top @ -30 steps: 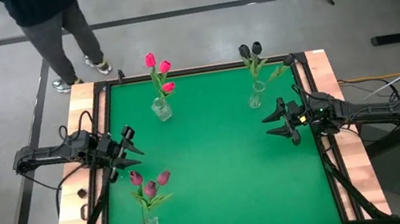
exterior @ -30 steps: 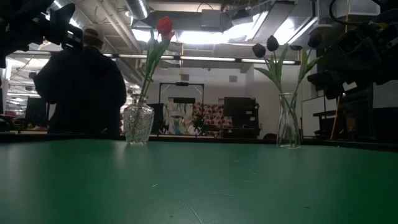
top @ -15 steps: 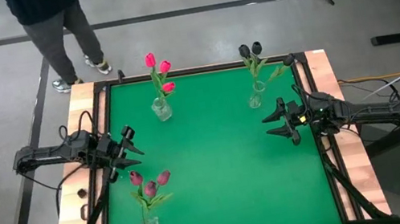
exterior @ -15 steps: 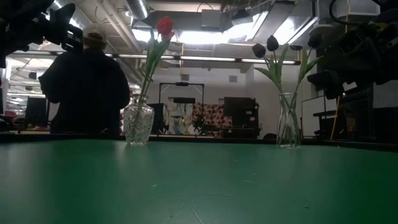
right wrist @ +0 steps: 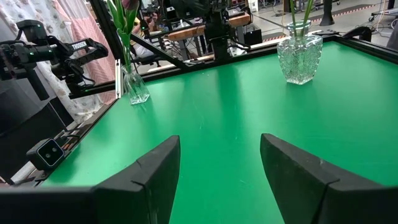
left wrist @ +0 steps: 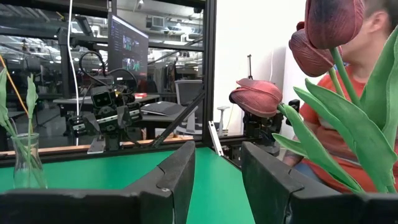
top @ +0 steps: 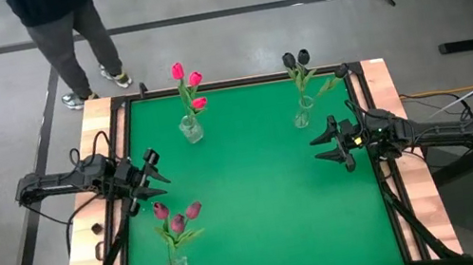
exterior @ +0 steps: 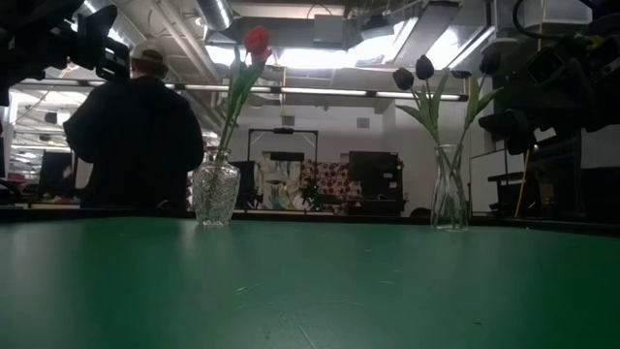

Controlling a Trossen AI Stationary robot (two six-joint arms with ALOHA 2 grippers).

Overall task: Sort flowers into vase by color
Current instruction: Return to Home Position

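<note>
Three clear vases stand on the green table point(top: 266, 195). The far-left vase point(top: 191, 129) holds bright pink-red tulips point(top: 187, 83). The far-right vase point(top: 303, 114) holds near-black tulips point(top: 296, 59). The near-left vase point(top: 177, 263) holds dusky maroon tulips point(top: 177, 219), which also show close up in the left wrist view point(left wrist: 261, 99). My left gripper point(top: 154, 168) hovers open at the left edge, between the two left vases. My right gripper point(top: 326, 146) hovers open at the right edge, just nearer than the black-tulip vase. Nothing sits between either pair of fingers point(left wrist: 217, 180) point(right wrist: 221, 168).
A person point(top: 65, 26) stands on the floor beyond the far-left corner and shows as a dark figure point(exterior: 136, 136) in the low view. Wooden side rails point(top: 87, 215) and a black frame point(top: 386, 194) border the mat. The mat's middle lies between the two grippers.
Both arms and all the flowers have kept still. The person beyond the far edge has shifted slightly.
</note>
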